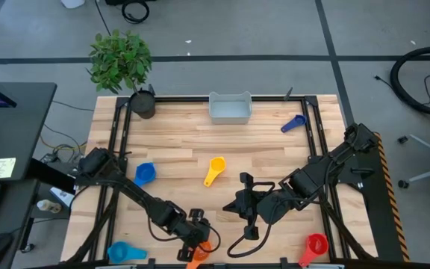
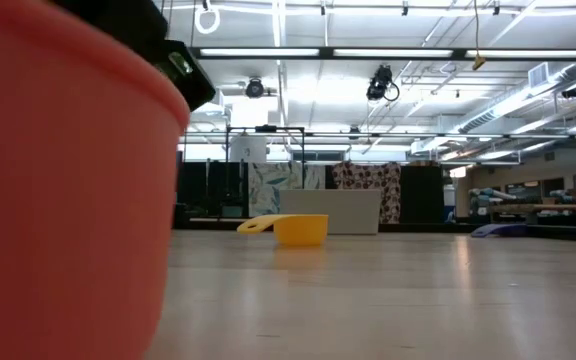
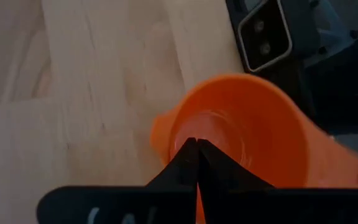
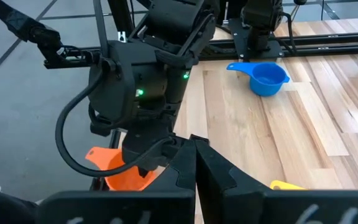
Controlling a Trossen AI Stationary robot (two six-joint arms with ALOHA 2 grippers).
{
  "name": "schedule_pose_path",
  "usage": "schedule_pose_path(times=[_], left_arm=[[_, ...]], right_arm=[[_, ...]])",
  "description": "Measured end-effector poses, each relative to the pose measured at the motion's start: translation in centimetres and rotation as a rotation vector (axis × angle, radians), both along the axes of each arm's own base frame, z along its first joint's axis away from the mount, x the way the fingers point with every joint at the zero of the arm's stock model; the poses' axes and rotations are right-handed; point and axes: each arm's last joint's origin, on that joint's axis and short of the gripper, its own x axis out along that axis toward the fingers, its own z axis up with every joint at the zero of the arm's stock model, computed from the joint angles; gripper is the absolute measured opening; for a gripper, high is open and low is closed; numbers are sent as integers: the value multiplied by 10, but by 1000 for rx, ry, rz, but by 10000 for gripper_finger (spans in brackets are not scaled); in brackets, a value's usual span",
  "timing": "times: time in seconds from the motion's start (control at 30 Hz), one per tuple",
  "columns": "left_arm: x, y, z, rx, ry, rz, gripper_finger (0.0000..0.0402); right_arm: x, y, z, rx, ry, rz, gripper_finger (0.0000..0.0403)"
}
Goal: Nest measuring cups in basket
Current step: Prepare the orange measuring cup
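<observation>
Lying under everything is a big wooden table (image 1: 215,149) made of pale planks, with a black frame (image 1: 118,149) round it and a grey floor (image 1: 237,30) beyond. A leafy green plant (image 1: 120,60) in a dark round pot (image 1: 142,103) stands at one far corner. The basket (image 1: 230,107) is a smooth, pale grey box at the far edge.

Round plastic measuring cups with flat handles lie apart on the wood: blue cup (image 1: 145,173), yellow cup (image 1: 214,169), dark blue cup (image 1: 293,123), light blue cup (image 1: 123,252), red cup (image 1: 314,246).

The left gripper (image 3: 196,149) sits closed, its tips pinching the rim of the orange cup (image 3: 241,134) at the near edge. The right gripper (image 4: 191,149) is closed on nothing, near the middle.
</observation>
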Motion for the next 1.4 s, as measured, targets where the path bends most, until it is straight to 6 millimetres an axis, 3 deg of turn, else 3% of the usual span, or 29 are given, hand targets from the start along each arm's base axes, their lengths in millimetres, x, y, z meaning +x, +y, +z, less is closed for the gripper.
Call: schedule_pose_path(times=[1.13, 1.4], left_arm=[[51, 85, 5, 311, -201, 101, 4], [47, 78, 20, 271, -251, 85, 4]], right_arm=[[0, 0, 0, 0, 0, 0, 5], [-1, 1, 0, -1, 1, 4, 5]])
